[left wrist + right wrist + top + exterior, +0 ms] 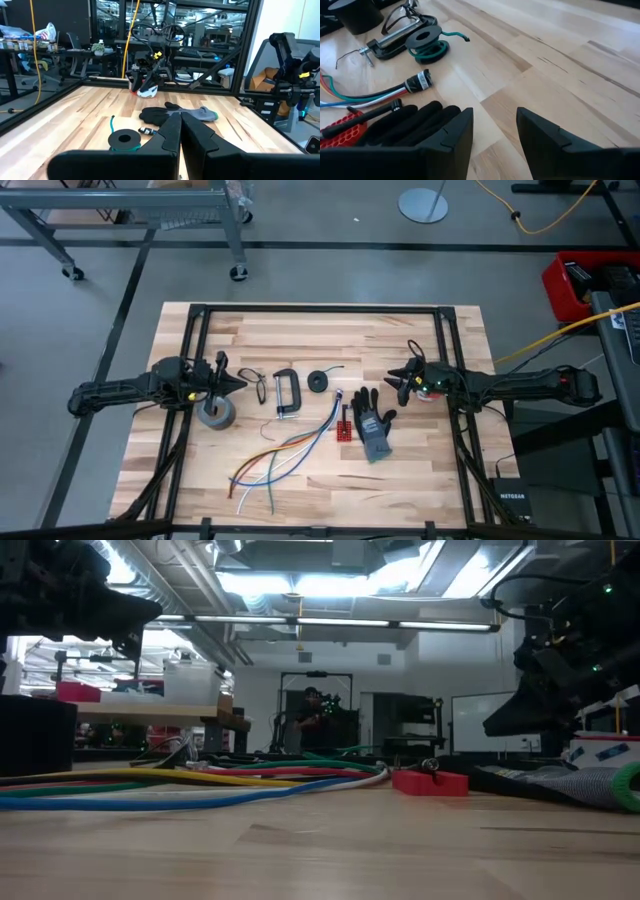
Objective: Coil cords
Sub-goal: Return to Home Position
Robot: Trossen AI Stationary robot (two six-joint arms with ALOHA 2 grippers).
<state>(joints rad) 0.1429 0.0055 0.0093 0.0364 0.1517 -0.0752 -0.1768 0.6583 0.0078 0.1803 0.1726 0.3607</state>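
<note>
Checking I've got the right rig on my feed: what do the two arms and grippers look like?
The left arm and right arm are black, slim and jointed. The left gripper and right gripper each have two matte black, angular fingers. Small green lights show by the right wrist.

One coiled cord (318,381), one glove (375,430), one clamp (284,393), one tape roll (222,421), one red block (344,429), one bundle of coloured wires (285,454)
</note>
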